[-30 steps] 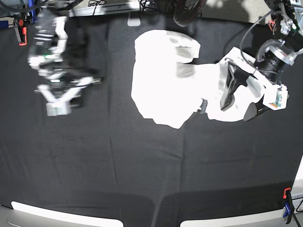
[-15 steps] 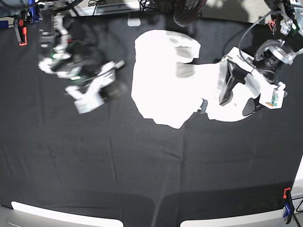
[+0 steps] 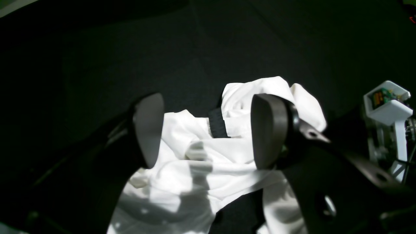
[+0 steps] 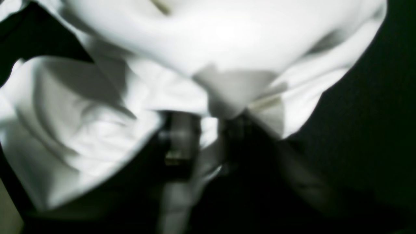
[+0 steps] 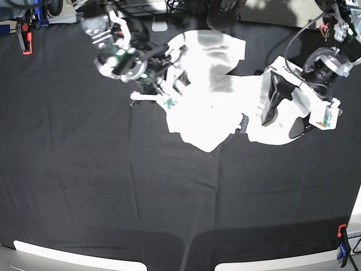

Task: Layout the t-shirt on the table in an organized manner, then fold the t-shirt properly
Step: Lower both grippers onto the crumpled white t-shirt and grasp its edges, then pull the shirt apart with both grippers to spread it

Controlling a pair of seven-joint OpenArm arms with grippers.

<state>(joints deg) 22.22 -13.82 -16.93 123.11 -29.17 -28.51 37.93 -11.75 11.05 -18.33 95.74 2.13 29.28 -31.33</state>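
T-shirt (image 5: 206, 96) crumpled at worktop (image 5: 113, 186) far centre. Right claw (image 5: 169, 90), a second ago well left of shirt, now pinching its left edge. Left claw (image 3: 204, 130) spread wide over shirt's right side, empty. Layout starting.

Motion blur smears the right gripper (image 4: 208, 143), jaws lost against the crumpled white cotton t-shirt (image 4: 208, 42), whose printed front is hidden and whose cloth runs off the right wrist view's top.

place: robotics lab | evidence: black-cloth table (image 5: 113, 197) with clamps (image 5: 342, 248) at its edges; cables (image 5: 115, 4) beyond far edge
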